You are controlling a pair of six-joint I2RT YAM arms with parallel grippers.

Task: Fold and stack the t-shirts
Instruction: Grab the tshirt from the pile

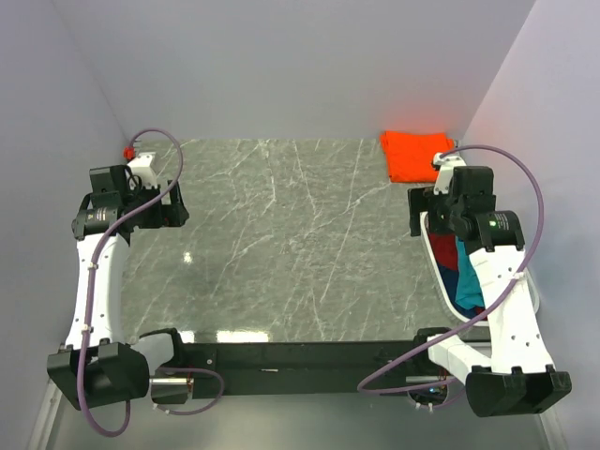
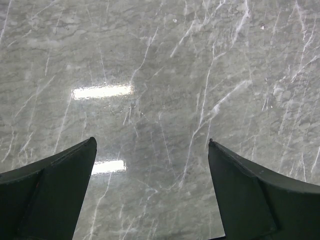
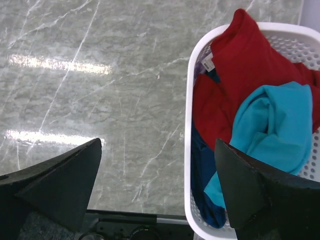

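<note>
Black fingers of the right claw [image 3: 157, 144] fill the lower corners of its wrist view. They are spread wide with nothing between them, and hang over the grey veined bench [image 1: 281, 244] just beside the white basket [image 3: 189, 150].

Basket sits at the bench's right edge. Inside:
- dark red t-shirt [image 3: 240, 65], rumpled, reaching the far rim
- teal t-shirt [image 3: 275, 125], bunched on top of the red
- blue t-shirt [image 3: 202, 170], low against the left wall

Left claw [image 2: 151, 141] is equally wide open and empty, over the bench's left side.

Orange t-shirt [image 1: 415, 155] lies folded flat at the far right corner, beyond the basket.
</note>
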